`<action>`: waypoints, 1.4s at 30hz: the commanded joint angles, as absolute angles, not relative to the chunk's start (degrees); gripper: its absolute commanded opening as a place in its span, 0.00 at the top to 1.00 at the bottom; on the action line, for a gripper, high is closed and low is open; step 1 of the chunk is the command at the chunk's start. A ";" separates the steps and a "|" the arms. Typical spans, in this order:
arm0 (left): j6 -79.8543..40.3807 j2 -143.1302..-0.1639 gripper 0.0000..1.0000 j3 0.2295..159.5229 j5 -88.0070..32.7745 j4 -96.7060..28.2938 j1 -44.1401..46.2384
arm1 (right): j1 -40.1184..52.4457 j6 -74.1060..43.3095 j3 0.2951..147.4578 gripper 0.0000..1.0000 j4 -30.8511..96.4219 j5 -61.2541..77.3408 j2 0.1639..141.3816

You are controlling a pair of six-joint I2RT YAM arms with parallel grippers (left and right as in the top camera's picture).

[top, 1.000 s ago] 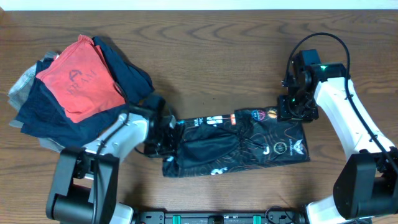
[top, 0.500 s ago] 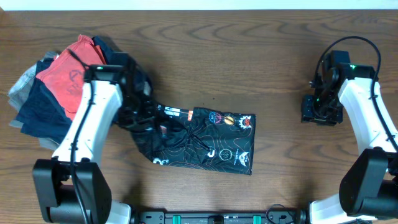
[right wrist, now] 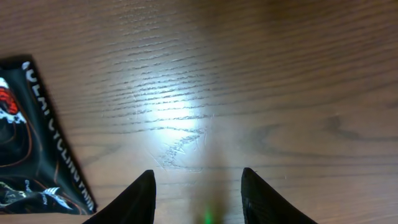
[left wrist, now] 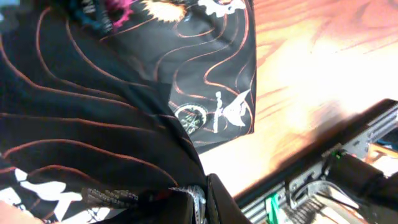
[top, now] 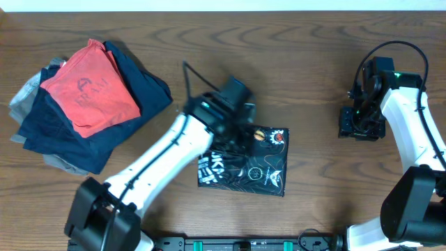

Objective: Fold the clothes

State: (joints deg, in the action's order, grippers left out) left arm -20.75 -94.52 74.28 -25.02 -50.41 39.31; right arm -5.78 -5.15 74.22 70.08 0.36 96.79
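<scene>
The black jersey (top: 259,167) with orange contour lines and white lettering lies folded into a compact rectangle at the table's middle. My left gripper (top: 233,136) reaches over its top left part and is shut on a fold of the cloth. In the left wrist view the jersey (left wrist: 124,93) fills the left and middle of the frame and is pinched at the fingers (left wrist: 199,202). My right gripper (top: 361,124) is open and empty over bare wood, well right of the jersey. The right wrist view shows its fingers (right wrist: 198,193) apart and the jersey's edge (right wrist: 25,143) at the left.
A pile of clothes lies at the far left: a red-orange shirt (top: 87,87) on top of navy garments (top: 56,136) and a grey piece. The table's front edge with a metal rail (left wrist: 336,180) shows close to the jersey in the left wrist view.
My left gripper has carried the jersey's left side over to the right, folding it smaller. My right gripper moved off to the right, then stayed still.
</scene>
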 commanded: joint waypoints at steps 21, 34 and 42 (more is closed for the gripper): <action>-23.40 -94.59 0.94 74.89 -19.86 -41.08 44.84 | -4.36 6.79 71.40 0.77 71.50 19.40 96.42; -23.20 -92.99 0.94 74.94 -19.84 -43.92 44.05 | 8.49 -0.43 53.28 0.85 50.24 25.50 96.44; -23.24 -88.66 0.94 74.94 -20.49 -43.31 44.34 | 12.08 -5.50 47.83 0.86 42.81 22.50 96.44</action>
